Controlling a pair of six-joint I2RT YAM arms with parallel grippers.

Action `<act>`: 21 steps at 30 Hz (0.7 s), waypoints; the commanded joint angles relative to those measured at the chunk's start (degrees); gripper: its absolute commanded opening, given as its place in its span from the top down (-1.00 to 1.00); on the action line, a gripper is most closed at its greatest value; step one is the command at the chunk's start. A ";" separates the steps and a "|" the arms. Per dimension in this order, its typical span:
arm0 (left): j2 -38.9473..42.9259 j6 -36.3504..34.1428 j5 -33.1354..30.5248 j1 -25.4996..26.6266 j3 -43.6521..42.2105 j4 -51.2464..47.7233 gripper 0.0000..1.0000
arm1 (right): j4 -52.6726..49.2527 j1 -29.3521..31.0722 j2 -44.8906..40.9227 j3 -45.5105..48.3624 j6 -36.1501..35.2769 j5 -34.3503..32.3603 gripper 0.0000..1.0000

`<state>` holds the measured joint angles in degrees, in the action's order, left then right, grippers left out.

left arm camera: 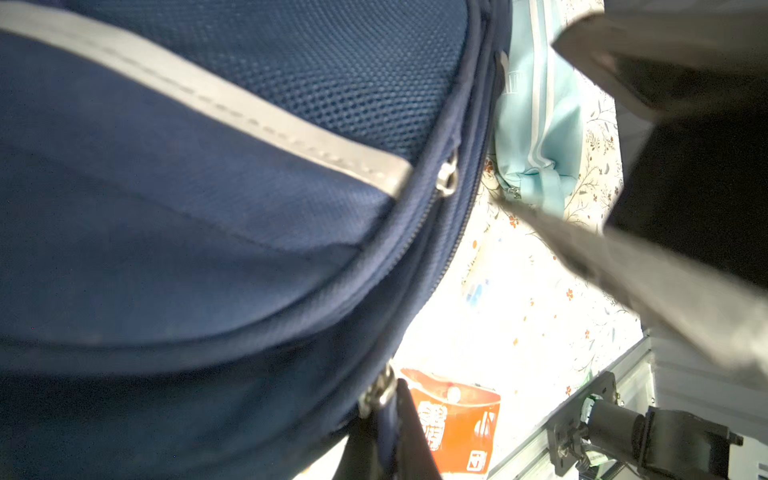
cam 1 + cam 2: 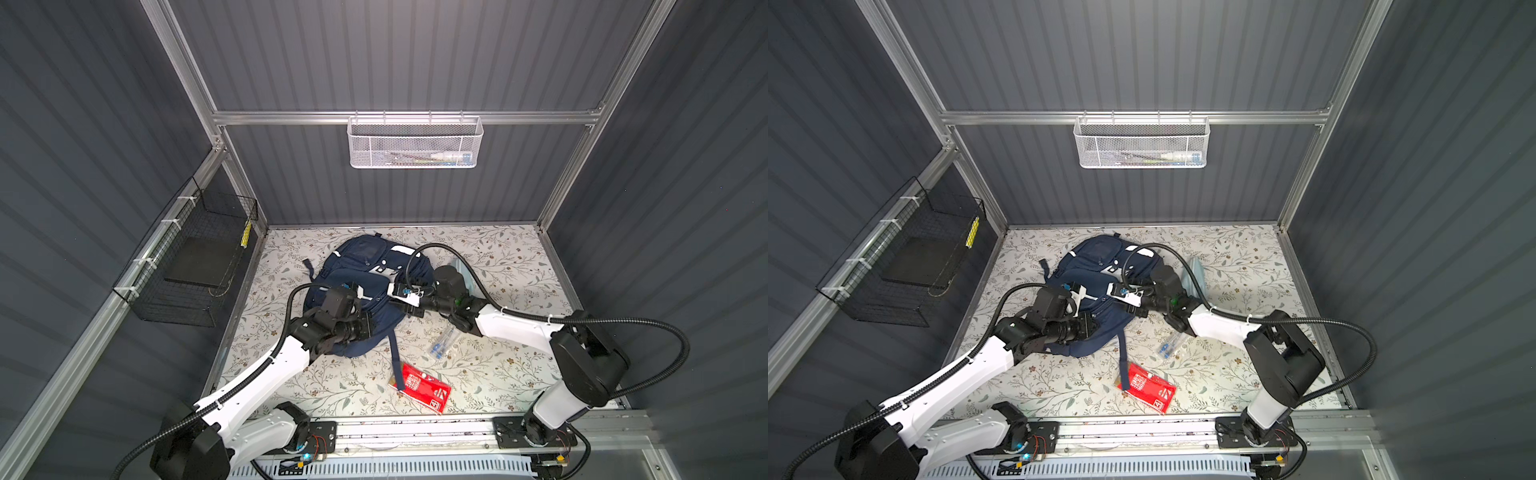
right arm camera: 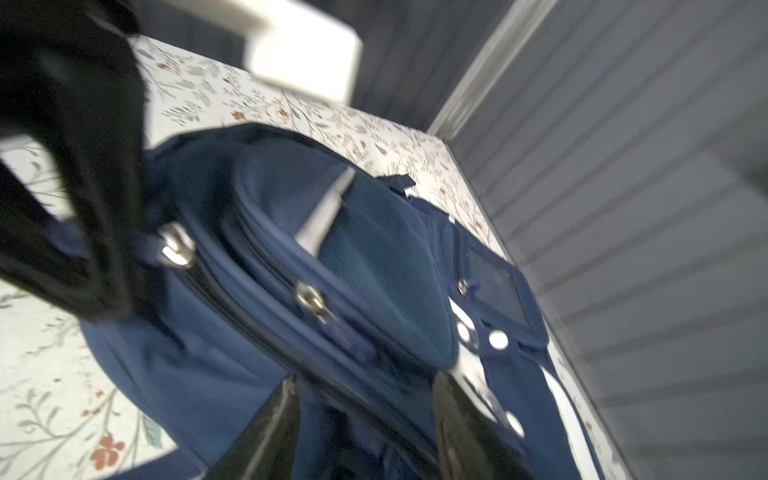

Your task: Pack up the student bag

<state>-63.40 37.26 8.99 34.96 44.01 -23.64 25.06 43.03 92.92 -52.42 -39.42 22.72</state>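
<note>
A large navy-blue fabric student bag [image 2: 345,270] with white reflective stripes lies flat near the middle of the floral-patterned table [image 2: 519,257], both robot arms reaching over it. The left end effector [image 2: 362,296] is pinched together on the bag at a metal zip slider [image 3: 176,249]. The right end effector [image 3: 368,428] hovers over the bag's near edge with its jaws apart, blue fabric between them but nothing gripped. A dark line along one zip suggests a compartment starting to part, though the blurred wrist views leave this uncertain. Packing appears to be at an early stage, with nothing seen going in. A flat red packet [image 2: 419,386] lies on the table under a loose strap. A clear sleeve of blue-capped pens [image 2: 442,343] lies beside the bag, and a light-blue fabric pouch [image 1: 540,124] sits just past its right side. A white mesh basket [image 2: 413,143] on the back wall also holds small items. The opening, the loading and the closing all seem left to do.
</note>
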 commanded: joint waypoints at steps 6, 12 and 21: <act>0.28 2.24 1.17 0.19 0.78 5.04 1.00 | -2.54 4.54 6.45 -3.06 -5.55 -1.05 -0.06; 1.15 2.62 0.53 0.20 0.45 5.06 1.00 | -3.87 5.99 9.59 -5.03 -6.13 -0.24 0.01; 2.47 1.54 -1.99 -1.90 -0.14 1.40 1.00 | 2.89 3.80 10.28 -1.55 -3.63 -2.99 1.00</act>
<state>-63.11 40.51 6.24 33.65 42.94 -23.33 27.99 47.66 103.44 -56.01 -43.97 20.97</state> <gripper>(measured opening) 0.077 0.068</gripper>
